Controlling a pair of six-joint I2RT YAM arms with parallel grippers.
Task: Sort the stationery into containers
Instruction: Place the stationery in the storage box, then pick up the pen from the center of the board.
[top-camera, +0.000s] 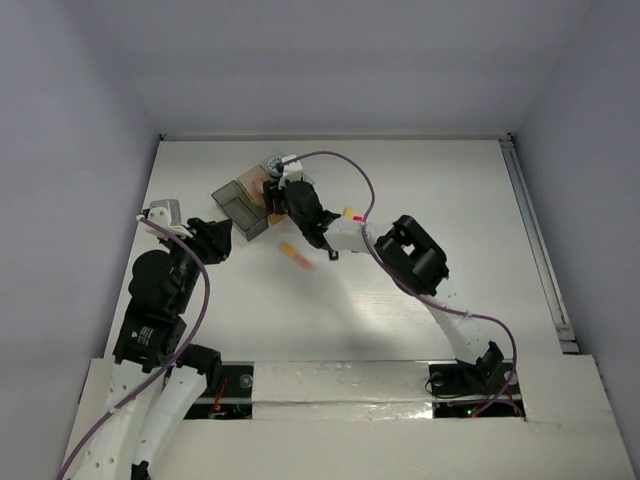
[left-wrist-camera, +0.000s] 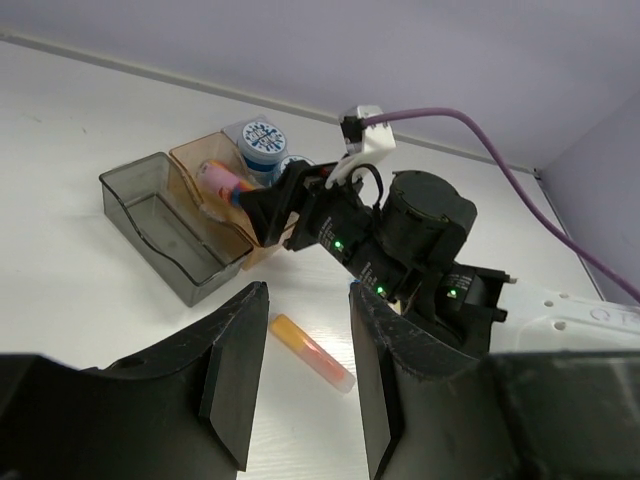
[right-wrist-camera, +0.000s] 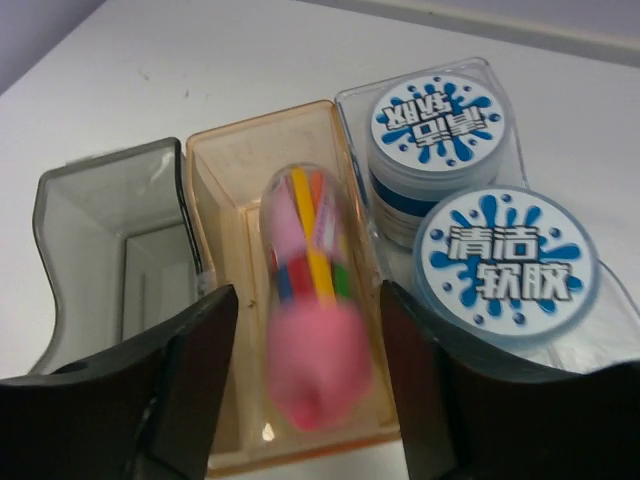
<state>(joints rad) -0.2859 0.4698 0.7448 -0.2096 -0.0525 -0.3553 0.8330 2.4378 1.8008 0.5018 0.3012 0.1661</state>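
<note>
Stretching forward, the right gripper (right-wrist-camera: 305, 300) hangs spread over a tan-brown plastic bin (right-wrist-camera: 228, 172); the left gripper (left-wrist-camera: 307, 295), folded close, gapes too.

The place is a robotics lab test cell. A white table (top-camera: 470, 190) is boxed in by plain pale walls (top-camera: 330, 60) rising from its far, left and right edges. The left arm (top-camera: 160, 300) and the right arm (top-camera: 420, 265) are mounted at the near edge, trailing a purple cable (left-wrist-camera: 450, 114). A metal rail (top-camera: 537, 250) runs along the right edge.
</note>
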